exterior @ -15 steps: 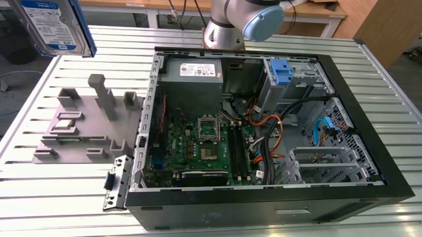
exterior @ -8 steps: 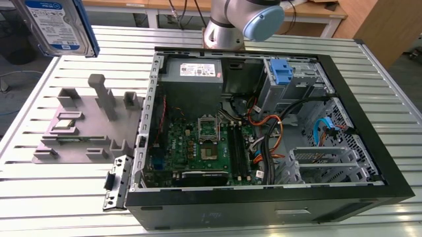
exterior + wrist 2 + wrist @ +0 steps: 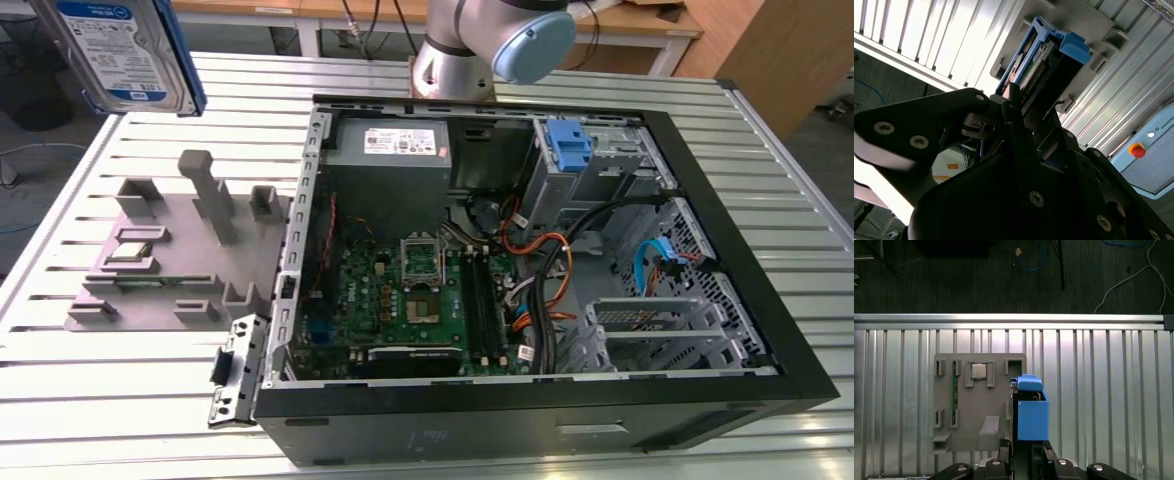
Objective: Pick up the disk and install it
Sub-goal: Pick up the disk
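Currently the black two-finger gripper is clamped on the flat silver hard disk in its blue plastic carrier. It holds the disk on edge, high above the grey moulded parts fixture on the slatted aluminium table, well apart from the open black computer case. Risks, as I judge them: the grip looks to sit at one end, so a tilt or slip could drop the drive. Going into the case, it could snag the orange and black cables or knock the lone blue plastic bracket by the drive bay.
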Robot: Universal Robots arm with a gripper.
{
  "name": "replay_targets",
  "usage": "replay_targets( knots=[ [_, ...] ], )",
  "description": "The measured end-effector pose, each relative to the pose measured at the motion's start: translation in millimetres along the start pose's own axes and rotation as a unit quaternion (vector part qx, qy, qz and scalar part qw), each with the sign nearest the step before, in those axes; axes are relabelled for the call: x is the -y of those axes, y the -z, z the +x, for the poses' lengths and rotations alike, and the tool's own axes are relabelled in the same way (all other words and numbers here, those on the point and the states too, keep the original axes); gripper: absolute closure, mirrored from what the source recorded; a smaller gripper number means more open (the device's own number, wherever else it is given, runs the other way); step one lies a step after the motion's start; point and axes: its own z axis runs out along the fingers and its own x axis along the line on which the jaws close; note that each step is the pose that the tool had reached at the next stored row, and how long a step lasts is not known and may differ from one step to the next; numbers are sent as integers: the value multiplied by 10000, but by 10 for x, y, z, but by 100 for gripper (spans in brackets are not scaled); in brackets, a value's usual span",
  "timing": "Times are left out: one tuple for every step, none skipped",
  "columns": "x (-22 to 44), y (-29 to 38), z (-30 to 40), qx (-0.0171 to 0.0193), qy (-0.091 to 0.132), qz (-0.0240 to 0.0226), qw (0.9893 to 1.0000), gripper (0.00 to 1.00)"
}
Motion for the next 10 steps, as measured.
replay_targets(
  knots=[
    [1,1,0,0,0,-1,10000,65],
    [1,1,0,0,0,-1,10000,65],
    [2,2,0,0,1,0,10000,65],
    [1,5,0,0,0,0,10000,65],
    [1,11,-1,0,0,0,10000,65],
    [1,18,-1,0,0,0,10000,65],
    [0,27,-1,-1,0,0,10000,65],
    [0,36,-2,0,0,0,10000,65],
    [0,45,-2,0,0,0,10000,65],
    [0,53,-3,0,0,0,10000,65]
  ],
)
